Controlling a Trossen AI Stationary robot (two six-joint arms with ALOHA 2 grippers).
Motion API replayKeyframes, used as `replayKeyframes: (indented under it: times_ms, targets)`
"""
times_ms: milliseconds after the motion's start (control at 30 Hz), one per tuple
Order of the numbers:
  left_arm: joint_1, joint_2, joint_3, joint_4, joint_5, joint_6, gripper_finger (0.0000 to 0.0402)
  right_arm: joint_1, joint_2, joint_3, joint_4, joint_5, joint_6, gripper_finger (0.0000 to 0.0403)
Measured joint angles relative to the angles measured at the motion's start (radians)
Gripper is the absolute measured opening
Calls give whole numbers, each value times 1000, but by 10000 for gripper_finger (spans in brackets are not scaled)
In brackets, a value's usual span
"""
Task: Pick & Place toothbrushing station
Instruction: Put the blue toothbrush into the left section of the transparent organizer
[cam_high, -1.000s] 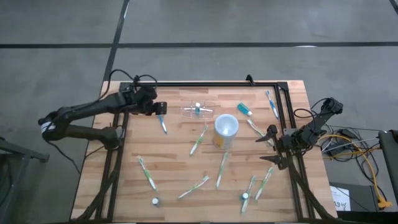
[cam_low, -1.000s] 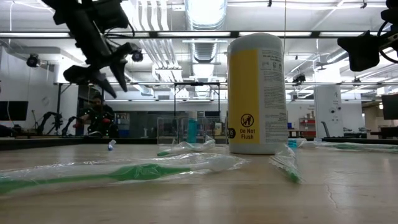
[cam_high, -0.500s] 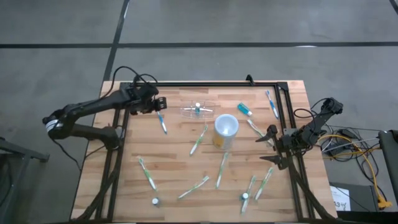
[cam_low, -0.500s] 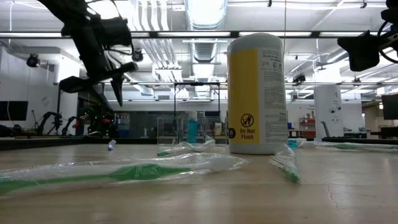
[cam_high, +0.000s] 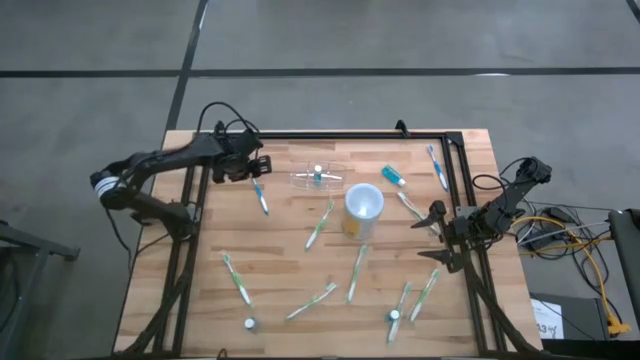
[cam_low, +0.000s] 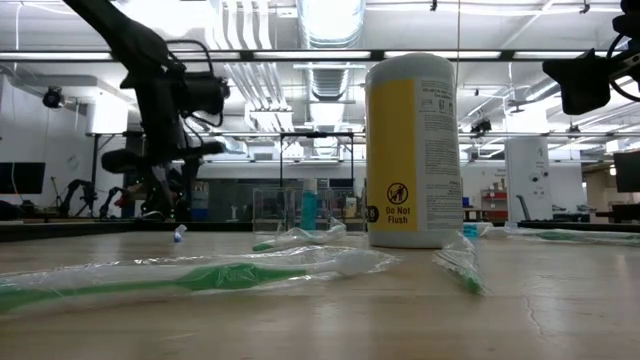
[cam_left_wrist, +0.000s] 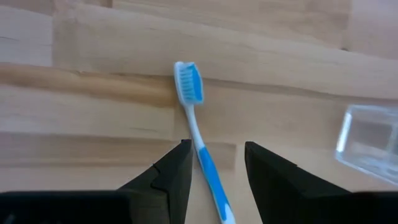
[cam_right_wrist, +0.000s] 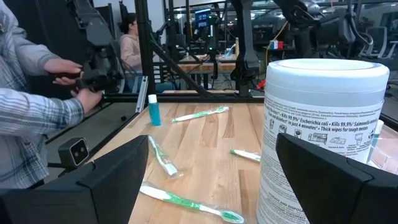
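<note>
Left gripper (cam_high: 254, 167) sits at the far-left part of the table (cam_high: 300, 270), above the blue toothbrush (cam_high: 261, 198). In its wrist view the two fingers (cam_left_wrist: 168, 177) stand parted with nothing between the pads; the blue handle runs up between them, brush head (cam_left_wrist: 189, 83) pointing away from the wrist. Fingers are not closed on anything.

The toothbrushing station (cam_high: 318, 178), a clear plastic holder, lies on the table to the right of the left gripper, near the far edge, just beyond the yellow canister (cam_high: 362, 210). A corner of it shows at the wrist view's edge (cam_left_wrist: 368, 143). Seen from above, it appears longer left to right than near to far.

Judgement: the left arm is the nearer one. The station lies sideways from its fingers, not ahead, but no rightward shift is needed before closing on the toothbrush.

Right gripper (cam_high: 437, 236) waits at the right edge, fingers (cam_right_wrist: 118, 174) wide apart and empty, with the canister between it and the station.
</note>
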Motion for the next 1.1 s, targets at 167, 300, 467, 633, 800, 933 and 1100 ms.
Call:
replayKeyframes:
  times_ms: [167, 300, 467, 633, 800, 933, 1100]
  targets:
    - [17, 63, 0, 31, -40, 5, 151, 0, 0, 0, 0, 0, 0, 347]
    - [37, 111, 0, 68, -48, 10, 151, 0, 0, 0, 0, 0, 0, 350]
    - [60, 163, 0, 111, -27, 27, 151, 0, 0, 0, 0, 0, 0, 345]
    - [69, 189, 0, 126, 2, 33, 133, 0, 0, 0, 0, 0, 0, 348]
    - [69, 195, 0, 135, 19, 51, 83, 0, 1, 0, 0, 0, 0, 348]
    - [68, 193, 0, 135, 24, 69, 36, 0, 1, 0, 0, 0, 0, 345]
    - [69, 192, 1, 135, 36, 89, 12, 0, 1, 0, 0, 0, 0, 349]
